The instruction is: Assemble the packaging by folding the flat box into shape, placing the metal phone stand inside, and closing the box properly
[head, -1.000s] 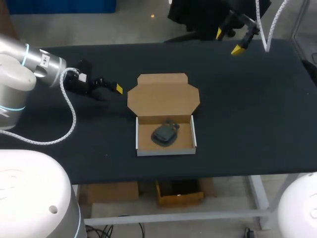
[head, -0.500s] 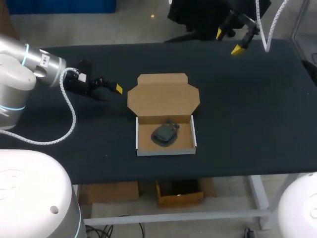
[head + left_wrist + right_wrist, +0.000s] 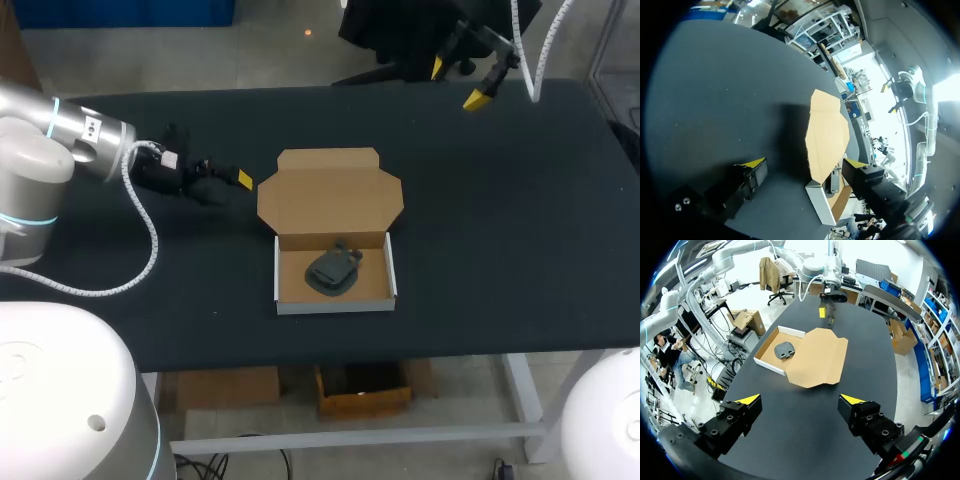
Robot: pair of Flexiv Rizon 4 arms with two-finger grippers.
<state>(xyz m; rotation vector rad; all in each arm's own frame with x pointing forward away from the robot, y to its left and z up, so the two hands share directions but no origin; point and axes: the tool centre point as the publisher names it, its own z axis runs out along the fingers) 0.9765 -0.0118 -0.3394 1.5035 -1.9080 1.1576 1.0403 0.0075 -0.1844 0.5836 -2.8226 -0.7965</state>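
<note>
Jaws wide, empty: left gripper (image 3: 225, 174) beside the flat lid (image 3: 330, 195), probably to close it over the phone stand (image 3: 332, 270); right gripper (image 3: 457, 84) clear at the worktop (image 3: 500, 250)'s far edge.

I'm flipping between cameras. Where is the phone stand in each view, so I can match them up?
Head view: the phone stand lies in the box tray, on the near side of the open lid.
Left wrist view: only a grey sliver shows in the tray, beside the lid.
Right wrist view: it lies in the tray, beyond the lid.
Shared landmark: the flat brown lid joined to the tray.
</note>
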